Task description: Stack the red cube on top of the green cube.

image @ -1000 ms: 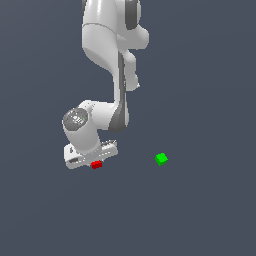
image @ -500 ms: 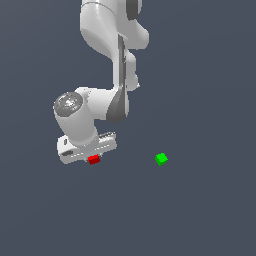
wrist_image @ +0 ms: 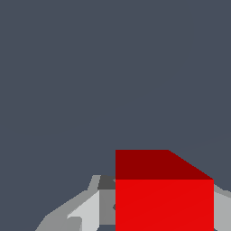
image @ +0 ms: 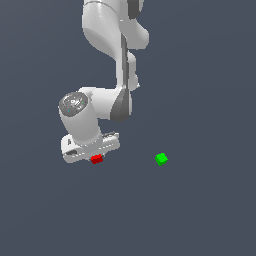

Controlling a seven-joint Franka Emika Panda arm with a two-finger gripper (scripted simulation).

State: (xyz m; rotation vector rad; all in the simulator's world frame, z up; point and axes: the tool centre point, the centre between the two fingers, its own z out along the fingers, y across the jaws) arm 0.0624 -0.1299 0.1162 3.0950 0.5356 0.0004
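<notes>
Above plain grey ground, end effector (image: 96, 156) grips red cube (image: 97, 159), green cube (image: 161, 159) well apart

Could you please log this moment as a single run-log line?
phase: grasp | red cube between jaws | gripper closure unclear | green cube apart toward exterior view's right | stack: not yet done

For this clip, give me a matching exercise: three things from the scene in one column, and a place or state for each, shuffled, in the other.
Things:
1. red cube
2. green cube
3. claw

Places or states:
A. alone on the floor, toward the exterior view's right
B. white, at the end of the arm, low at the exterior view's left
C. right under the claw, filling the wrist view's foreground

Pairs: 1-C, 2-A, 3-B
</notes>
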